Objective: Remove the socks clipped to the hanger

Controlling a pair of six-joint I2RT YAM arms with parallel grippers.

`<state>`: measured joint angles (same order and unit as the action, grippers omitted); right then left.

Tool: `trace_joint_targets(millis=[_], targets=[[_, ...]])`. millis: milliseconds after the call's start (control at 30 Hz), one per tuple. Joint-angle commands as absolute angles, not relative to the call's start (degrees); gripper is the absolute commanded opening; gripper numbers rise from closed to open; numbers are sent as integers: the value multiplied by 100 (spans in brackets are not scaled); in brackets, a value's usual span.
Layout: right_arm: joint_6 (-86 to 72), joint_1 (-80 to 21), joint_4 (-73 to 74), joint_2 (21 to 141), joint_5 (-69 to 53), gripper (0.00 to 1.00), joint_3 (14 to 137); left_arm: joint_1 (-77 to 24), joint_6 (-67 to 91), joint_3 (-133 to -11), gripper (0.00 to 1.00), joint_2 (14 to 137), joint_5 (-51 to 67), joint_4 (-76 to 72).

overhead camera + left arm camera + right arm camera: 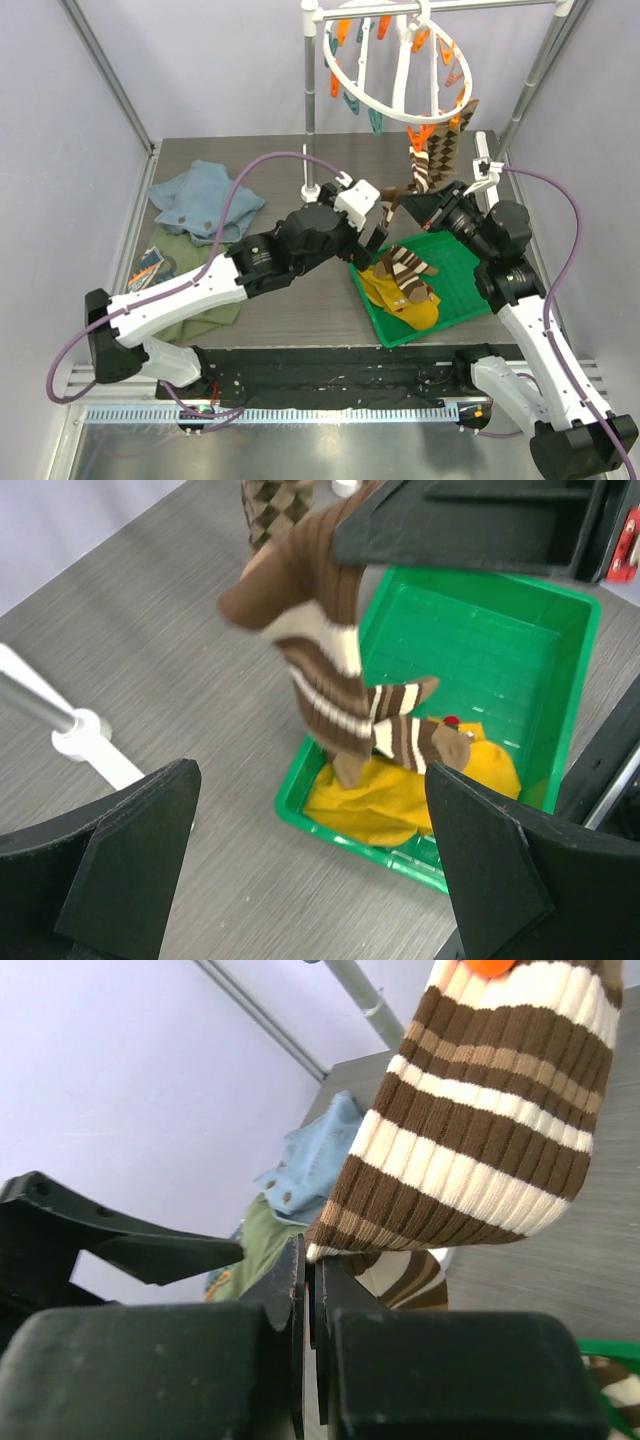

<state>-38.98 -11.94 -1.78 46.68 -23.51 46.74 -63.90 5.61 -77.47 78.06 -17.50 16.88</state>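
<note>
A dark grey bench (280, 180) carries a green tray (462, 285) at its right side. Above and behind the tray, the hanger (372, 104), a white ring with orange and teal clips, hangs from a grey rail stand (310, 110). Well left of the tray lie a blue cloth (205, 200) and an olive cloth (210, 318).

The left hand (310, 870) hovers over the tray's left edge, released, its fingers wide apart and holding nothing. The right hand (310, 1290) sits above the tray's far edge, clenched on the middle of a clipped striped sock (480, 1140). An orange clip (490, 966) grips that sock at its top.

A diamond-patterned sock (440, 150) hangs from the hanger over the tray's far side. Inside the tray, at its near left end, lie yellow socks (418, 312) with a loose striped sock (405, 265) on top.
</note>
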Motion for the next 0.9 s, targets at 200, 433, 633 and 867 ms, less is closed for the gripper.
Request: trace_joint_targets(millis=[200,433,633,867], targets=[[-4693,-1230,-528,4491,-2602,1,4799,-6302,633,-8621,100,8753,-1696,1081],[-4904,-1231,-509,4430,-2443,1,4659,-6293,826,-8613,65,9149,-1266,739],[-4992,-1231,-589,4307,-2277,3,4474,-6293,879,-8350,11,9106,-1344,519],[-4492,-1231,1296,4412,-1365,41,5385,-6293,1011,-8114,0,8974,-1380,528]])
